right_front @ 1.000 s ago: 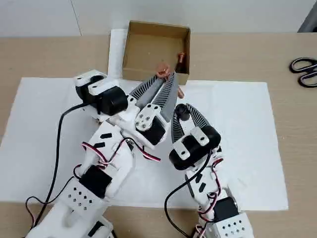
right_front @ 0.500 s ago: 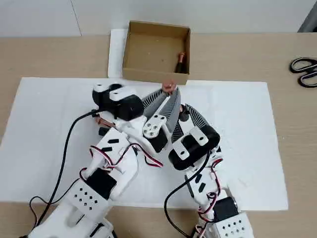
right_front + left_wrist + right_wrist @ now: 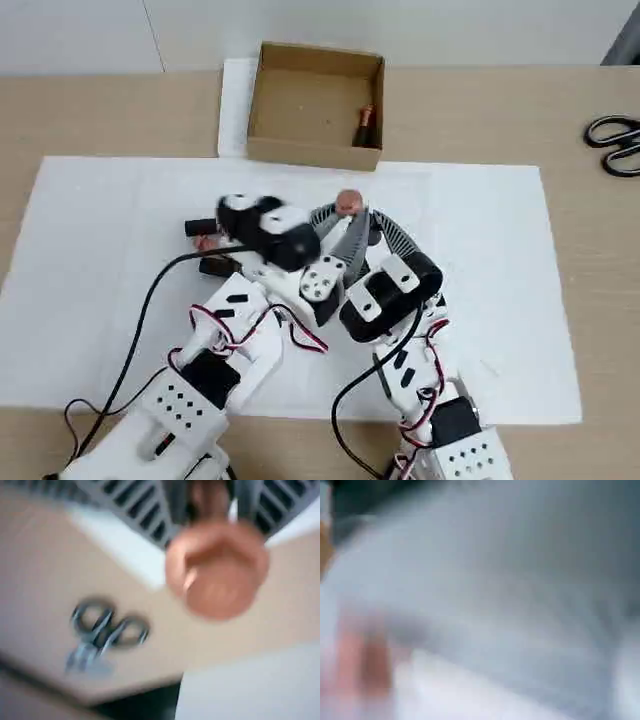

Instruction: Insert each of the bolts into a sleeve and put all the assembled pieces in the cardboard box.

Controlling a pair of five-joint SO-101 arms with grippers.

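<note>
Retreating from the brown cardboard box [image 3: 310,153], the left gripper [image 3: 347,213] is clamping a round-headed copper bolt [image 3: 348,201], probably seeking the black cylindrical sleeve [image 3: 200,227] in the right gripper for insertion.

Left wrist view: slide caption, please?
Left gripper shut on a copper-coloured bolt; scissors lie on the table beyond.

no writing, label, number or sign is legible on anything here
</note>
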